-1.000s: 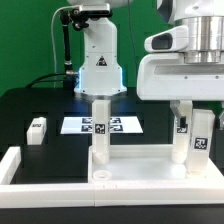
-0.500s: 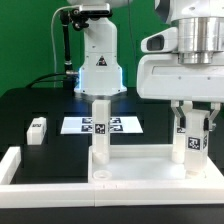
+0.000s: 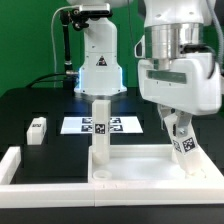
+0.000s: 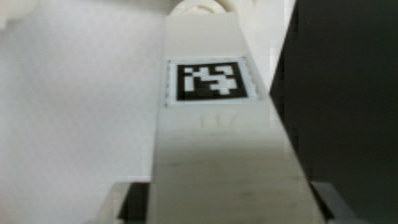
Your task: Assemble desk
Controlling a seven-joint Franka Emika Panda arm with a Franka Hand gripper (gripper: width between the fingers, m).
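Presently the gripper [image 3: 176, 124] is pinching the held leg block [image 3: 184, 142]. In the wrist view that block [image 4: 214, 150] runs out from between the two fingers [image 4: 132, 203], with its square tag [image 4: 212, 80] facing the camera.

In the exterior view the block hangs at about four o'clock of the scene, over the three o'clock end of the tabletop panel [image 3: 140, 162]. It is tilted, its lower end swung toward five o'clock, and I cannot tell whether that end touches the panel.

The standing leg block [image 3: 100, 125] is upright at the panel's nine o'clock end. A spare leg block [image 3: 37, 129] lies on the dark table well away at nine o'clock. The marker board [image 3: 125, 124] lies flat behind the panel, toward twelve o'clock, and the border wall [image 3: 15, 165] runs along the near side.

The step in hand looks like seating this leg. To do it well, the block should be brought upright first, since a tilted end will likely catch or jam at the rim. It should then be lined up over its seat and lowered straight. The grip should be kept firm until the leg sits flush, and only then let go.

The arm reaches down from one o'clock. Its wrist is held so the hand points nearly straight down, not matching the slant of the leg.
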